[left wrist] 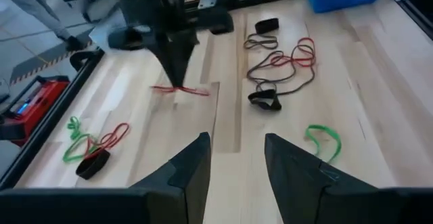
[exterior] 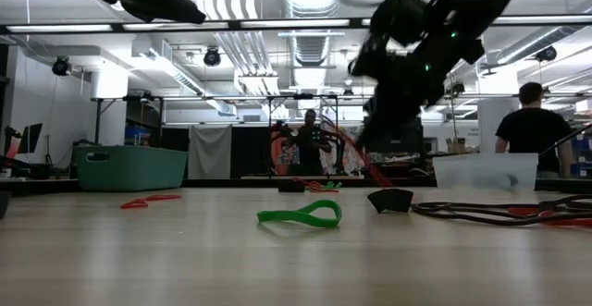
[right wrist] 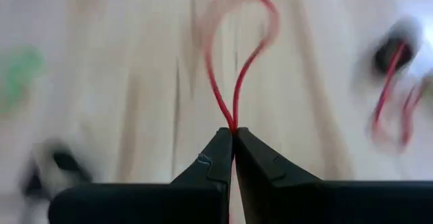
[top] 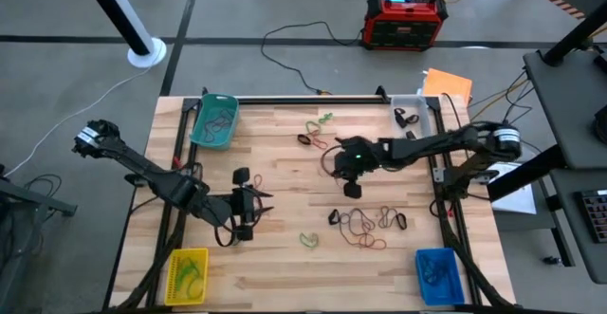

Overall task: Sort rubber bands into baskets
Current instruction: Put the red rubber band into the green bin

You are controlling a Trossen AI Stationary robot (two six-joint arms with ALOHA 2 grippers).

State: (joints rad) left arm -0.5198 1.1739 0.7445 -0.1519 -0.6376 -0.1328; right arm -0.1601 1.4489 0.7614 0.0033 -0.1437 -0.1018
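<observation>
The right gripper (right wrist: 233, 135) hangs above mid-table, its fingers pinched together on a red rubber band (right wrist: 237, 55) that loops out from the tips. The left gripper (left wrist: 235, 158) waits nearby, fingers apart

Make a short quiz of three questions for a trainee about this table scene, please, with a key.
1. True or false: the right hand is shut on a thin red rubber band.
2. Which small rectangular plastic basket lies at the table corner next to the right arm's base: A teal green, B yellow, C clear white?
3. Fill in: the left hand is ____.

Key:
1. True.
2. C, the clear white basket.
3. Open, holding nothing.
</observation>
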